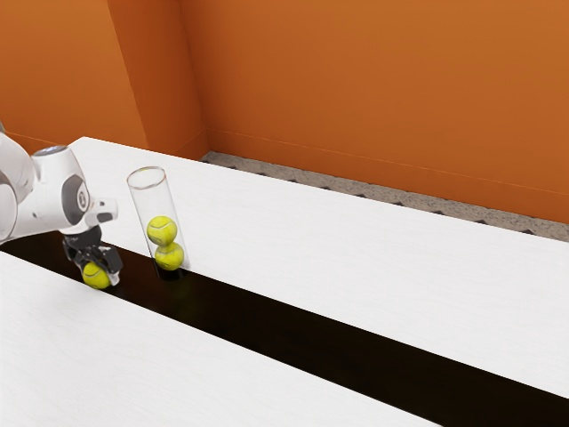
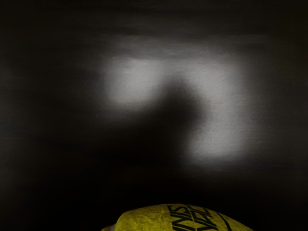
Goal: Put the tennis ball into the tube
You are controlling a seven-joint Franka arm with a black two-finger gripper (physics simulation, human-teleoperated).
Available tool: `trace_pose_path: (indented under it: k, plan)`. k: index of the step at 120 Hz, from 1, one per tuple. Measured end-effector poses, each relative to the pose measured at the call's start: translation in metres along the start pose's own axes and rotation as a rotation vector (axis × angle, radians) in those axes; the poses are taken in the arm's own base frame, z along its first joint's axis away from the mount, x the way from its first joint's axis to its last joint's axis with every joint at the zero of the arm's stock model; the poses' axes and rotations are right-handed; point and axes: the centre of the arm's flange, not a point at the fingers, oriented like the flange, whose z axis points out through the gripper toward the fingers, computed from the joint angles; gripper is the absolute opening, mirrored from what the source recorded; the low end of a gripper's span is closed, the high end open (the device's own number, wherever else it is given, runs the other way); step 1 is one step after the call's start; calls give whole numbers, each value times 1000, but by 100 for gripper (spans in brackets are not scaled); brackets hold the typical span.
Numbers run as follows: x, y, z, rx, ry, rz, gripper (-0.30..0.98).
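Note:
My gripper (image 1: 98, 266) points down around a yellow-green tennis ball (image 1: 95, 276), low over the dark strip on the table; whether it grips the ball cannot be made out. In the wrist view the top of that ball (image 2: 178, 219), with dark lettering, appears at the lower edge. A clear tube (image 1: 142, 201) with an open top stands upright a short way off, toward the exterior view's right. Inside it, an upper ball (image 1: 162, 230) rests above a lower ball (image 1: 169, 257). The ball at my gripper is outside the tube.
The white table (image 1: 347, 267) has a glossy dark strip (image 1: 267, 320) running along it, with the tube's base on the strip. Orange walls (image 1: 373, 89) rise beyond the table's far edge. In the wrist view, the dark surface (image 2: 57, 120) carries pale reflections and a shadow.

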Motion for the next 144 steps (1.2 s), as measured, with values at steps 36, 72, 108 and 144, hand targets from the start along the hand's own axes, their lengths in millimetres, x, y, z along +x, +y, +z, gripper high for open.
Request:
trace_pose_path:
  k: [36,72,108,144]
  plan:
    - [-7,-6,0,3,-6,3,58]
    - [-4,-5,-8,9,7,17,39]
    - [2,5,-54,29,70,35,28]
    - [-3,28,-151,70,138,77,16]
